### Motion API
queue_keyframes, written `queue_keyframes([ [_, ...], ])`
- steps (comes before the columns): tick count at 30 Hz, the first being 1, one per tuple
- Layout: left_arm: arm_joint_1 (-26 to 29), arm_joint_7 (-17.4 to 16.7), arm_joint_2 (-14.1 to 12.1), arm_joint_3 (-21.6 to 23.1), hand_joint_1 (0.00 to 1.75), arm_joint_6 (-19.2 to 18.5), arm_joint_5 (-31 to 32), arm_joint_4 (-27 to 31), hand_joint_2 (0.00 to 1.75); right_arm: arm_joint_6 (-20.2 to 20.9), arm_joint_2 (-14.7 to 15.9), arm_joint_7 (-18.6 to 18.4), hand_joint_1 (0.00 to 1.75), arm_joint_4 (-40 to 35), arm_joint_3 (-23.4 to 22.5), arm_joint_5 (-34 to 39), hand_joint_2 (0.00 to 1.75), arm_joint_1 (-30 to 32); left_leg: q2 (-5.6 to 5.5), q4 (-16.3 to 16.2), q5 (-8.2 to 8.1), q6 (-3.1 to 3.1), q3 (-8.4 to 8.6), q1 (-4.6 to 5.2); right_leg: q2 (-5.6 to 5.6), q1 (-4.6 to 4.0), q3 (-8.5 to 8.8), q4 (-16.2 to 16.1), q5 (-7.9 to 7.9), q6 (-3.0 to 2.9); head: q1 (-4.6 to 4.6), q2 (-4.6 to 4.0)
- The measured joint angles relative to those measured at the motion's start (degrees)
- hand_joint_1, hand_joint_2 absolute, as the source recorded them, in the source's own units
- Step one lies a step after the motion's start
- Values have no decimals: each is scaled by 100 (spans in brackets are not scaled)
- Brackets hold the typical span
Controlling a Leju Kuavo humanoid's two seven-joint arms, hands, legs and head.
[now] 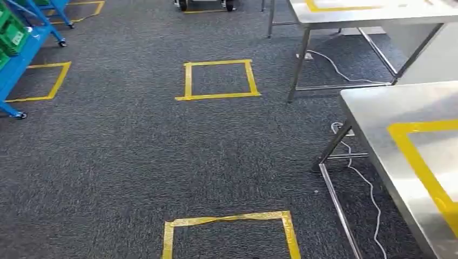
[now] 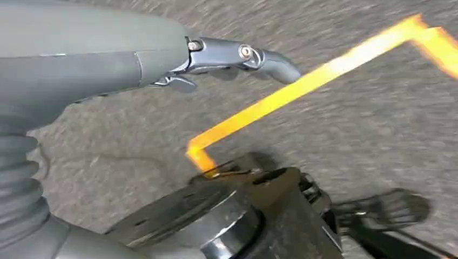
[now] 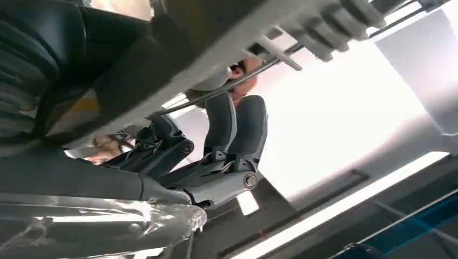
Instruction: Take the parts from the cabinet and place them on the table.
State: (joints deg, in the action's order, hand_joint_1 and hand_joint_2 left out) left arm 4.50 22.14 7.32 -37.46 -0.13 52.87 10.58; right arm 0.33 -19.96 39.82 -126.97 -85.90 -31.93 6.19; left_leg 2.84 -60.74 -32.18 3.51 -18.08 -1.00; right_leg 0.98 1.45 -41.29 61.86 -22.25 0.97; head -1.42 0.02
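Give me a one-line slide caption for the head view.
Head view: grey carpet with yellow tape squares, steel tables at right, blue cabinet with green bins at left.

Dark grey speckled carpet (image 1: 119,162) is seen, marked with yellow tape squares (image 1: 219,80). At far left, a blue rack (image 1: 21,54) is loaded with green bins (image 1: 12,32). The silver surface (image 1: 378,113) at right is outlined in yellow; a white cable (image 1: 367,186) is trailed beneath.

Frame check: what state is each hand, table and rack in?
left hand: fingers stretched out, holding nothing
right hand: fingers curled, grip unclear, clear plastic beside thumb
near table: yellow tape outline on top
blue rack: green bins on shelf
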Motion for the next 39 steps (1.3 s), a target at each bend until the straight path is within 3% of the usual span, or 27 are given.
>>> queue_keyframes([
  [1, -11, 2, 0, -4, 0, 0, -2, 0, 175, 48, 0, 2, 175, 0, -26, -26, 175, -46, -106, -597, 53, -15, -462, 1, -47, -6, 116, -76, -61, -29, 17, 2],
  [2, -2, 2, 2, -13, 0, 0, -4, -2, 175, 98, 0, 9, 175, 4, -26, -46, 175, -91, -170, -1076, -122, -18, -968, 8, -142, -15, 255, -144, -143, -46, 26, 0],
  [3, 25, 2, 9, -20, 0, 0, -4, -4, 175, 146, -2, 7, 175, 13, -35, -63, 175, -111, -202, -1304, -460, -29, -1363, 12, -236, -19, 409, -187, -239, -62, 37, 0],
  [5, 67, 7, 20, -28, 0, 0, -9, -7, 175, 210, -2, 7, 175, 26, -92, -87, 175, -116, -234, -1312, -1110, -51, -1913, 12, -403, -31, 746, -229, -453, -78, 41, 0],
  [6, 59, 22, 22, -33, 0, 0, -9, -7, 175, 229, -2, 4, 175, 39, -120, -100, 175, -118, -251, -1215, -1240, -54, -2099, 14, -478, -33, 926, -241, -569, -74, 41, 0],
  [7, 52, 26, 24, -33, 0, -2, -7, -7, 175, 243, -2, 4, 175, 50, -140, -120, 175, -124, -273, -1009, -1126, -67, -2203, 20, -532, -35, 1127, -242, -646, -56, 44, 0],
  [8, 55, 31, 24, -35, 0, 0, -7, -7, 175, 264, -2, 6, 175, 61, -150, -138, 175, -139, -318, -694, -629, -97, -2248, 41, -599, -27, 1329, -246, -788, -43, 39, 0],
  [9, 75, 33, 26, -39, 0, -2, -15, -15, 175, 271, -2, 4, 175, 79, -170, -135, 175, -156, -499, -300, 404, -121, -2284, 46, -670, 6, 1371, -263, -928, -2, 65, 0],
  [10, 80, 39, 43, -50, 0, -2, -18, -31, 175, 279, -2, 5, 175, 103, -190, -142, 175, -207, -621, 212, 1130, -133, -2424, 69, -754, -9, 1512, -144, -1035, 37, 74, -2],
  [11, 61, 48, 44, -59, 0, -11, -15, -31, 175, 269, -7, 9, 175, 114, -199, -138, 175, -230, -632, 213, 1315, -141, -2389, 104, -840, -11, 1466, -162, -1155, 72, 103, 2],
  [13, 11, 55, 42, -68, 0, -11, -6, -31, 175, 251, -11, 7, 175, 138, -242, -135, 175, -199, -597, 163, 1283, -190, -2334, 156, -922, 51, 1583, -276, -1296, 114, 81, 0],
  [14, -6, 55, 46, -68, 0, -13, 2, -31, 175, 243, -11, 4, 175, 140, -280, -125, 175, -200, -540, 210, 1289, -262, -2280, 147, -979, 66, 1657, -344, -1325, 161, 92, -2],
  [15, -7, 61, 66, -68, 0, -20, 2, -31, 175, 229, -13, 4, 175, 140, -295, -118, 175, -199, -467, 255, 1252, -322, -2189, 139, -713, 57, 1703, -278, -1369, 172, 79, 0],
  [16, 11, 68, 70, -68, 0, -20, 2, -31, 175, 214, -13, 4, 175, 140, -310, -103, 175, -213, -420, 265, 1177, -389, -2114, 138, -375, 14, 1584, -10, -1499, 192, 53, 0],
  [17, 21, 70, 74, -70, 0, -20, 2, -31, 175, 199, -13, 7, 175, 140, -310, -83, 175, -228, -355, 263, 1112, -412, -2054, 139, -226, -12, 1343, 394, -1673, 212, 39, 0],
  [19, 27, 70, 74, -72, 0, -17, 2, -31, 175, 181, -13, 4, 175, 140, -312, -70, 175, -234, -254, 263, 973, -436, -1942, 153, -153, -16, 740, 1231, -1912, 241, 44, 0],
  [21, 26, 70, 77, -74, 0, -17, 2, -31, 175, 177, -13, 4, 175, 146, -325, -70, 175, -230, -182, 263, 829, -432, -1772, 157, -147, -17, 482, 1237, -1576, 242, 42, 0],
  [23, 28, 70, 85, -77, 0, -18, 2, -31, 175, 177, -13, 4, 175, 146, -345, -74, 175, -223, -110, 261, 679, -416, -1560, 156, -65, -17, 662, 413, -829, 225, 37, 0],
  [24, 33, 70, 89, -77, 0, -18, 2, -31, 175, 175, -13, 4, 175, 146, -356, -70, 175, -227, -79, 261, 609, -394, -1462, 156, 86, -21, 781, -31, -508, 208, 37, 0],
  [25, 35, 70, 87, -79, 0, -17, 2, -33, 175, 175, -13, 4, 175, 153, -358, -68, 175, -233, -56, 247, 555, -350, -1414, 200, 238, -86, 797, -84, -566, 225, 44, 0],
  [26, 34, 70, 85, -79, 0, -17, 2, -33, 175, 173, -15, 5, 175, 155, -358, -66, 175, -242, -34, 234, 531, -329, -1403, 198, 166, -80, 842, -128, -542, 169, 39, 0],
  [29, 31, 70, 87, -81, 0, -17, 2, -33, 175, 168, -15, 2, 175, 155, -374, -70, 175, -231, 121, 270, 514, -285, -1386, 186, 7, -87, 807, -157, -523, 115, 48, 0],
  [31, 31, 72, 87, -83, 0, -15, 2, -33, 175, 146, -15, -2, 175, 153, -384, -70, 175, -222, -138, 70, 314, -213, -1471, 155, -78, -48, 846, -213, -501, 58, 72, 0],
  [33, 35, 72, 94, -87, 0, -18, 2, -33, 175, 138, -15, -50, 175, 149, -382, -85, 175, -218, -227, -786, -105, -191, -1901, 146, -165, -33, 845, -214, -511, 16, 92, 0],
  [35, 41, 72, 101, -107, 0, -20, -9, -33, 175, 206, -15, -107, 175, 129, -384, -175, 175, -204, -242, -1436, -254, -177, -2281, 126, -279, -31, 849, -214, -522, 6, 96, 0],
  [37, 29, 72, 101, -127, 0, -20, -9, -33, 175, 387, -15, -168, 175, 105, -384, -324, 175, -172, -254, -1121, 125, -185, -2189, 110, -407, -23, 878, -214, -540, 21, 92, 0],
  [39, 31, 70, 109, -144, 0, -15, -13, -33, 175, 547, -15, -232, 175, 50, -384, -422, 175, -140, -406, -235, 635, -188, -1764, 74, -532, 0, 921, -214, -569, 66, 98, 0],
])
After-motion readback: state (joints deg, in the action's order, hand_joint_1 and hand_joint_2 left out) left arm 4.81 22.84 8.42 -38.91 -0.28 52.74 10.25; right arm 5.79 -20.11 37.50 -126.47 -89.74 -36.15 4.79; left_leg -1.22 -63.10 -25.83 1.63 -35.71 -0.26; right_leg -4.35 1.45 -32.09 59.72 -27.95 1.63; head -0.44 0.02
